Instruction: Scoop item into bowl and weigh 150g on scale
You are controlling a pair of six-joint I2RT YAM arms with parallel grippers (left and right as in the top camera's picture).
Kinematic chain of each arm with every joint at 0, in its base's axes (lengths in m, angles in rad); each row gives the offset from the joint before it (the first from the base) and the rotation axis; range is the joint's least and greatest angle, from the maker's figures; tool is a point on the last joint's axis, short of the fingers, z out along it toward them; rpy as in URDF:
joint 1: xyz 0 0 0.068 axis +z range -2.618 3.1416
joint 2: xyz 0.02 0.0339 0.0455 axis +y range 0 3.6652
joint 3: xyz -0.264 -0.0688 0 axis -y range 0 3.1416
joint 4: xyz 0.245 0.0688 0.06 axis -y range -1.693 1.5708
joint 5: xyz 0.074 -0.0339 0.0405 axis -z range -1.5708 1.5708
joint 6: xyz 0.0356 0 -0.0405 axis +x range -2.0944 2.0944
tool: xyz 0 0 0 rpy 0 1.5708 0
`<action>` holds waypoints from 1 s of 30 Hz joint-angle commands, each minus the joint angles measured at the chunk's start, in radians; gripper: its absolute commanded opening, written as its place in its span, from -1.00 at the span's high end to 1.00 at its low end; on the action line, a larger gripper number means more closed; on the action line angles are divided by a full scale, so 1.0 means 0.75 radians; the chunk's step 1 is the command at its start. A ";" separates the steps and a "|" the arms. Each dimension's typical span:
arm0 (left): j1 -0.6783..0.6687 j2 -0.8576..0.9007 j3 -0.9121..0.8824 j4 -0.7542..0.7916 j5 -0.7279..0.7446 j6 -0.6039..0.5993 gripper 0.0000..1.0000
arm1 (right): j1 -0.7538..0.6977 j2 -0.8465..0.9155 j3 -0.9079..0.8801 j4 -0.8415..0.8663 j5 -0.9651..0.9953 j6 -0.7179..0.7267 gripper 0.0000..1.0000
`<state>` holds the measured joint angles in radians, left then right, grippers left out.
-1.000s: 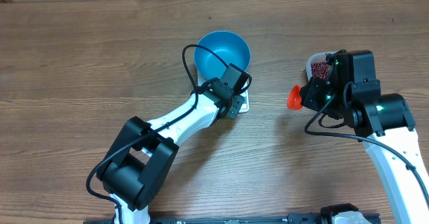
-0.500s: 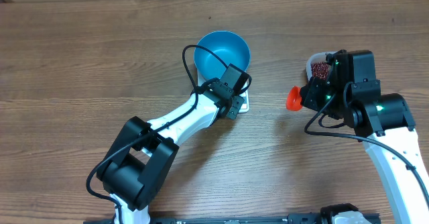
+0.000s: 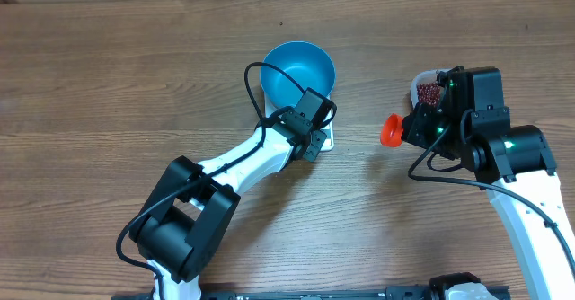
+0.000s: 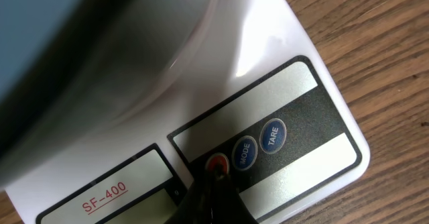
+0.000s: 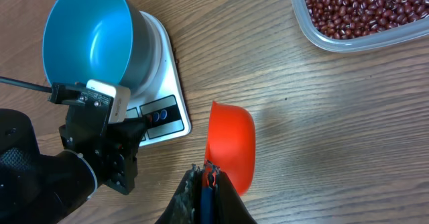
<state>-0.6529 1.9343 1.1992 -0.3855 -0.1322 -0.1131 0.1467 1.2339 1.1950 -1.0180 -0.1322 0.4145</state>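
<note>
The blue bowl [image 3: 298, 69] [image 5: 87, 36] stands empty on the white scale [image 3: 326, 140] [image 4: 268, 70] [image 5: 164, 83]. My left gripper [image 3: 312, 141] [image 4: 216, 176] is shut, and its tip touches the scale's red button [image 4: 216, 162], beside the MODE and TARE buttons. An orange scoop [image 3: 390, 131] [image 5: 231, 143] hangs empty above the wood, right of the scale. My right gripper [image 3: 415, 129] [image 5: 208, 174] is shut on its handle. The item, red-brown beans [image 3: 430, 92] [image 5: 362, 6], lies in a clear tub [image 5: 335, 44] at the right, apart from the scoop.
The left arm [image 3: 243, 161] [image 5: 67, 163] reaches diagonally from the table's front to the scale. The right arm [image 3: 503, 147] stands over the tub, hiding most of it from above. Bare wood lies between scale and tub.
The orange scoop has shifted very slightly to the left in the right gripper. The left gripper stays on the scale's button.
</note>
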 commanded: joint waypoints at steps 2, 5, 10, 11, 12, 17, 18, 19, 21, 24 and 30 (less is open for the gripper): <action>0.006 0.032 -0.025 -0.004 0.004 -0.019 0.90 | 0.005 -0.019 0.039 0.009 -0.004 -0.006 0.92; 0.006 0.032 -0.025 -0.001 0.004 -0.019 0.91 | 0.005 -0.019 0.039 0.009 -0.004 -0.006 0.92; 0.006 0.032 -0.025 0.002 0.004 -0.019 0.91 | 0.005 -0.019 0.039 0.009 -0.004 -0.006 0.92; 0.006 0.032 -0.025 0.002 0.004 -0.019 0.91 | 0.005 -0.019 0.039 0.009 -0.004 -0.006 0.92; 0.006 0.032 -0.025 0.002 0.004 -0.019 0.91 | 0.005 -0.019 0.039 0.009 -0.004 -0.006 0.92; 0.006 0.020 -0.004 0.003 -0.003 0.014 0.92 | 0.005 -0.019 0.039 0.009 -0.004 -0.006 0.92; 0.006 0.011 0.022 -0.009 -0.003 0.039 0.91 | 0.005 -0.019 0.039 0.011 -0.004 -0.006 0.92; 0.006 0.004 0.042 -0.017 -0.003 0.041 0.92 | 0.005 -0.019 0.039 0.014 -0.004 -0.006 0.92; 0.005 -0.002 0.065 -0.021 0.016 0.040 0.91 | 0.005 -0.019 0.039 0.025 -0.004 -0.006 0.92; 0.005 -0.002 0.066 -0.020 0.029 0.030 0.92 | 0.005 -0.019 0.039 0.029 -0.003 -0.007 0.92; 0.006 0.002 0.066 0.028 0.024 0.032 0.91 | 0.005 -0.019 0.039 0.034 0.001 -0.007 0.92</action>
<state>-0.6529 1.9343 1.2240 -0.3725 -0.1238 -0.1005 0.1463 1.2339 1.1950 -1.0023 -0.1310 0.4141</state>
